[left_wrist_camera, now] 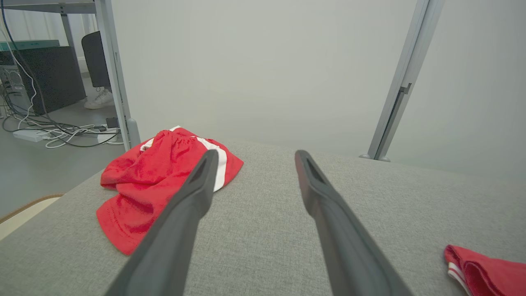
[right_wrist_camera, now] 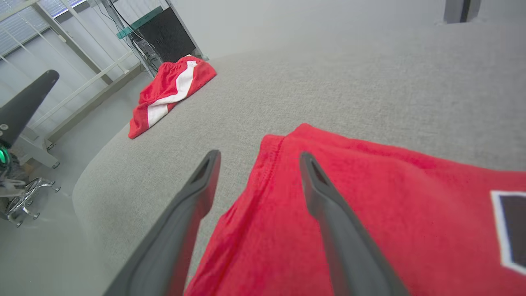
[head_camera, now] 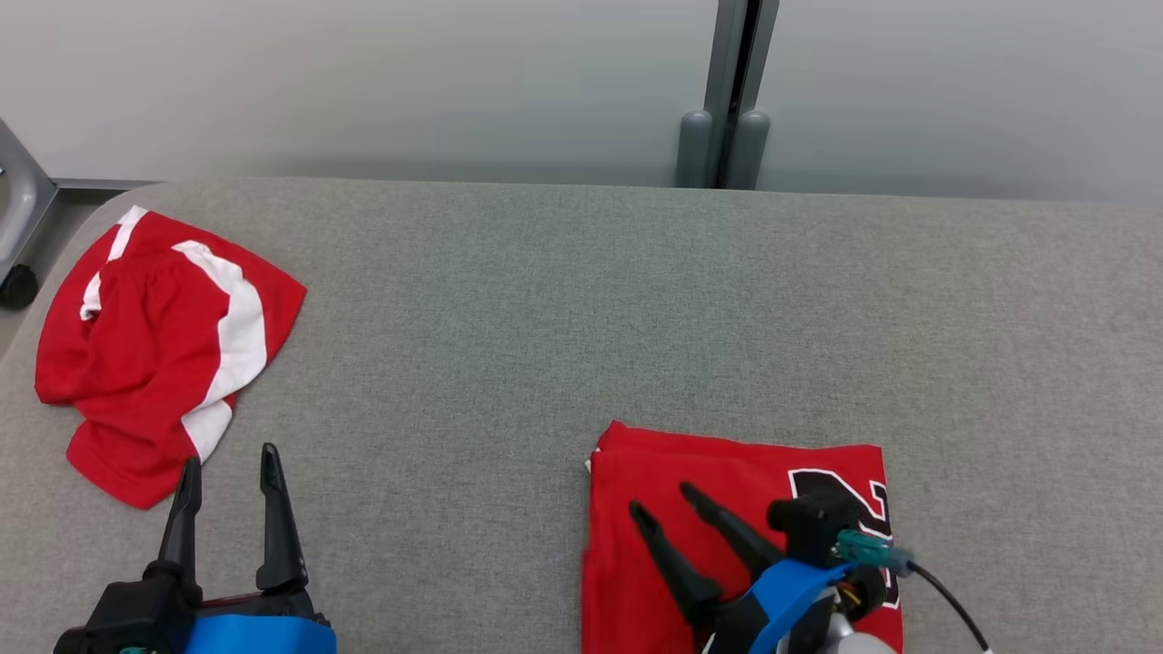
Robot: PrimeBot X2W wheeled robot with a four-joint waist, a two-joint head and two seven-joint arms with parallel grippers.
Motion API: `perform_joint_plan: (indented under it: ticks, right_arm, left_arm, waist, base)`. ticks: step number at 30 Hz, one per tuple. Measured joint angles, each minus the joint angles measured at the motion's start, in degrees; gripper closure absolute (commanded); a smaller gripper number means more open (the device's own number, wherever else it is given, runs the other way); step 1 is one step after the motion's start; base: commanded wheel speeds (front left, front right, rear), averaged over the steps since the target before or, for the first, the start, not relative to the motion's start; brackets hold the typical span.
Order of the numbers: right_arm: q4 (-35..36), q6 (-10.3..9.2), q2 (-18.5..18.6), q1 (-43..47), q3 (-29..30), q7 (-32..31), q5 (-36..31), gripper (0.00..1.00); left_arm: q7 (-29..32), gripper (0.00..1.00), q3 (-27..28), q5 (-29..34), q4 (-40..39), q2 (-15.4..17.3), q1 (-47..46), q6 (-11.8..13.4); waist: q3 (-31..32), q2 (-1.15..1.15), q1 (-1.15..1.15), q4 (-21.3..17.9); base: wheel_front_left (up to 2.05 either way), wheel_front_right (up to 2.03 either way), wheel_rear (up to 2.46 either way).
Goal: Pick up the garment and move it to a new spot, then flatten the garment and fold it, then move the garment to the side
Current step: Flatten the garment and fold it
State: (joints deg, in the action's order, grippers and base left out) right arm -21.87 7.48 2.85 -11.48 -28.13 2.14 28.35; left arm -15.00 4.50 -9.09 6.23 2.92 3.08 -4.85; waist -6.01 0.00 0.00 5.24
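Red knit cloth, one item: folded red garment [head_camera: 754,472] with a black, white-edged number patch, laid flat as a neat rectangle at the near right of the grey woven-fabric table top [head_camera: 581,318]. Edges squared, layers stacked, no loose part trailing.

Right gripper [head_camera: 661,498]: low over the left part of that rectangle, both fingers above red cloth. Jaws spread wide, nothing between them. Contact with the cloth: none.

Left gripper [head_camera: 229,457]: near left, above bare table. Jaws likewise wide apart, empty.

Second item: crumpled red garment with white stripes [head_camera: 154,345], heaped at the far left corner, close to the left gripper, well apart from the right one and from the folded piece.

Progress, by judgement: pick-up, flattening and folding apparently complete for the folded piece. Remaining, probably: the final shift to the side, or nothing further if the present near-right position is taken as the side. Crumpled heap neither flattened nor folded, possibly next in line.

Containers: none to enter. No bin, tray or basket seen on the table top. Both garments directly on the grey fabric.
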Motion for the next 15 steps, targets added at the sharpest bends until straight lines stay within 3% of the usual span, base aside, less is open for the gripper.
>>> perform_joint_plan:
  ticks: [7, 15]
  right_arm:
    - [3.05, 0.0, 0.02, -0.09, 7.47, 4.6, -6.57, 0.0]
    - [9.85, 0.0, 3.03, 4.35, 18.38, 6.04, -11.41, 0.0]
  left_arm:
    - [0.0, 0.0, -1.44, 0.03, -0.3, 0.0, 0.03, -0.23]
    - [0.0, 0.0, -3.12, 0.79, 0.3, -0.02, 0.21, -0.22]
  waist:
    - [1.32, 0.0, 0.0, -1.54]
    - [3.45, 0.0, 0.0, -3.87]
  base:
    - [0.0, 0.0, 0.0]
    - [0.0, 0.0, 0.0]
